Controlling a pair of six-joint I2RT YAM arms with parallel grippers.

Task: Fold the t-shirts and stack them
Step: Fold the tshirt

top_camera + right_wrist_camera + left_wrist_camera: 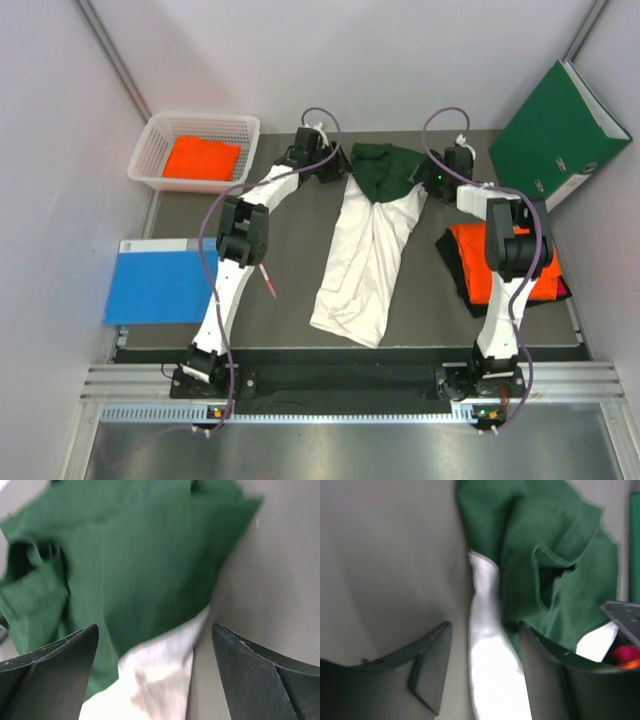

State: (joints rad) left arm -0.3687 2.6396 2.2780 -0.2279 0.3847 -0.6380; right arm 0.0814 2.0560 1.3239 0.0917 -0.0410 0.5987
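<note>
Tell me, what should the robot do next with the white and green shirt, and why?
Probably close both sets of jaws on the far end of the white soft cloth t-shirt with dark green sleeves. The left jaws and right jaws stand open over its bunched cloth there, gripping nothing yet, so pinching comes first.

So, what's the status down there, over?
Left tool open, straddling white edge of shirt. Right tool open over its green sleeves. Orange pile apart at right.
</note>
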